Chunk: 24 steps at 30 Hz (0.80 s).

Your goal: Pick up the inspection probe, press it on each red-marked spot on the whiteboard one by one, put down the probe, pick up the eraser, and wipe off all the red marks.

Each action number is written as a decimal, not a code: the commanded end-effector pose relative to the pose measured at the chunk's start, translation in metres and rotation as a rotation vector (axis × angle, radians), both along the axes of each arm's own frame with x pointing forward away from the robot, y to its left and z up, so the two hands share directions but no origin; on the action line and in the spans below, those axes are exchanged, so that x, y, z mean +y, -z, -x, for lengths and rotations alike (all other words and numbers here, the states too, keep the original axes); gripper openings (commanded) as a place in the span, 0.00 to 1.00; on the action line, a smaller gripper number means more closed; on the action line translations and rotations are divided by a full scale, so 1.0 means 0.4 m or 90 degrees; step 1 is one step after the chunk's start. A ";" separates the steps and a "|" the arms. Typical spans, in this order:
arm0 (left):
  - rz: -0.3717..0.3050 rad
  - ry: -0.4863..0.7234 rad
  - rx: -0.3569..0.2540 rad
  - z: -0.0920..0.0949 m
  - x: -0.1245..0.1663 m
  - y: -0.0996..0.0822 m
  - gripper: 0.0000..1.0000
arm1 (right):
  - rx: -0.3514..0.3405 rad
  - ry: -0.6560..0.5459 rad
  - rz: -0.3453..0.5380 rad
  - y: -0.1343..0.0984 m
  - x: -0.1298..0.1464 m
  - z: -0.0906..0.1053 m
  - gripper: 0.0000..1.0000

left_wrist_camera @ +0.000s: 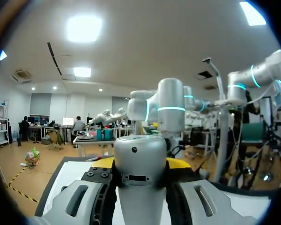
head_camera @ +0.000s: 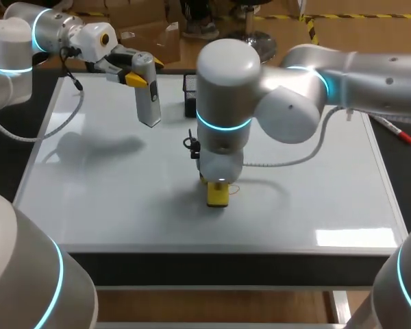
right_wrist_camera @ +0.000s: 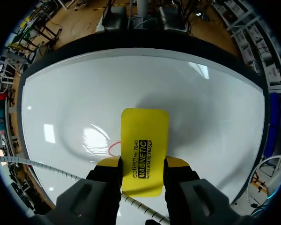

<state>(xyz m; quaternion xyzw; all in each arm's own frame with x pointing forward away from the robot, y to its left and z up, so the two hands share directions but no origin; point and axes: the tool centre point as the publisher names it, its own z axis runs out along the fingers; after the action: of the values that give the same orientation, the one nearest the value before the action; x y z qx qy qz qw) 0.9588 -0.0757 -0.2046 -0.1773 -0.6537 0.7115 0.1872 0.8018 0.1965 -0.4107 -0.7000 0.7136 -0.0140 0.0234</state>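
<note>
Starting on the left: the left arm [head_camera: 48, 27] comes in from the far left corner, and its left gripper [head_camera: 145, 72] is clamped on the silver-grey, rounded inspection probe [head_camera: 148, 103]. The probe hangs upright over the far left part of the large white whiteboard [head_camera: 315, 199], and its shadow falls well off to the left on the board. From the left wrist view, the probe's rounded grey body [left_wrist_camera: 139, 173] fills the gap between the yellow-tipped fingers [left_wrist_camera: 178, 164], which press on it from both sides.

Moving along, a small black mesh holder [head_camera: 190, 96] stands at the far edge of the board, just to the right of the probe.

Now the middle: the right arm [head_camera: 342, 82] reaches in from the right, past the centre. The right gripper [head_camera: 219, 179] points straight down, closed on the yellow rectangular whiteboard eraser [head_camera: 218, 197]. The eraser is low at the board surface near the centre, though I can't tell whether it actually touches. The right wrist view shows the eraser [right_wrist_camera: 143, 150] pinched between the two yellow tips [right_wrist_camera: 178, 163]. A thin curved red mark [right_wrist_camera: 111, 149] shows on the board just beside the eraser's edge.

At the far right, a red-capped marker pen [head_camera: 401, 133] lies off the board's right edge.
</note>
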 end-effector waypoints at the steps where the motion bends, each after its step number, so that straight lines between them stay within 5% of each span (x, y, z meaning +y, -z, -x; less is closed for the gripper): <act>1: -0.001 0.002 0.000 -0.003 0.001 -0.003 0.00 | 0.006 -0.002 0.003 0.018 0.003 -0.011 0.00; 24: -0.001 0.002 0.000 -0.003 0.001 -0.003 0.00 | 0.051 0.049 0.011 0.076 -0.106 -0.016 0.00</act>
<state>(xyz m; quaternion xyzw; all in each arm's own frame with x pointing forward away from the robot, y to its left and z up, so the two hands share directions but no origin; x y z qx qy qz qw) 0.9589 -0.0756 -0.2046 -0.1773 -0.6536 0.7115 0.1872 0.8108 0.1671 -0.4332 -0.6725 0.7399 0.0074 -0.0171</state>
